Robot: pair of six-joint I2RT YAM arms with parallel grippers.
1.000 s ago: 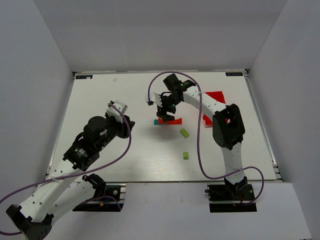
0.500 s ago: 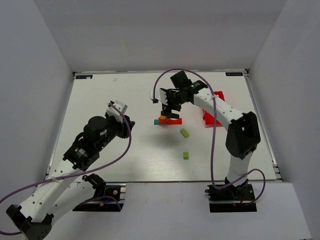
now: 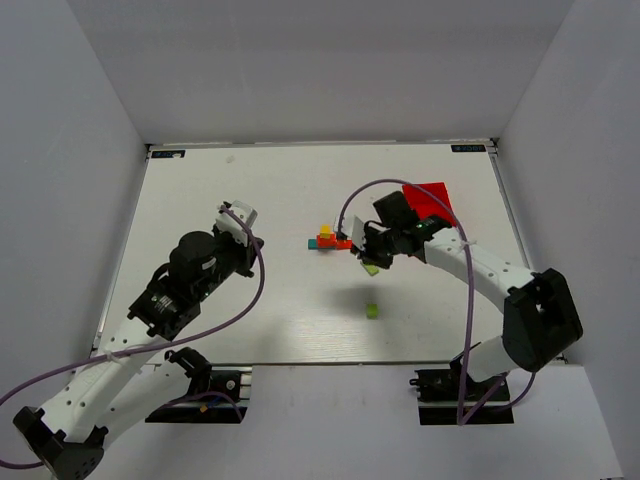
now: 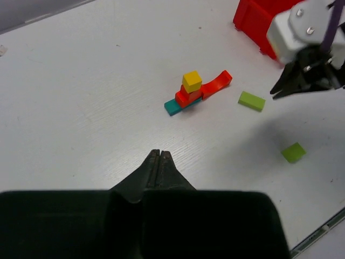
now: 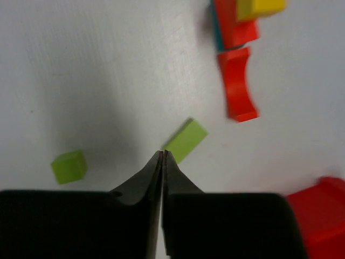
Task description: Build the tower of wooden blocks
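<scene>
1 wood block tower (image 4: 188, 93) mid worktop (image 3: 250, 190): teal bar at base, red-orange pieces, yellow cube on top. 1 red arch block (image 4: 215, 84) just beside its end. 2 loose greens: flat lime-green block (image 5: 185, 140), lime-green cube (image 5: 69, 165). 1 red bin (image 4: 259, 19). Right gripper (image 5: 162, 154) closed, empty, tips at the flat lime-green block, tower near. Left gripper (image 4: 160, 155) closed, empty, well apart from tower.

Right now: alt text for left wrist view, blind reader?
A small block tower, yellow cube on top, stands mid-frame, a red arch piece beside it. Right of it lie a flat lime-green block and a lime-green cube, near the shut right gripper and a red bin; the shut left gripper is nearest.
</scene>
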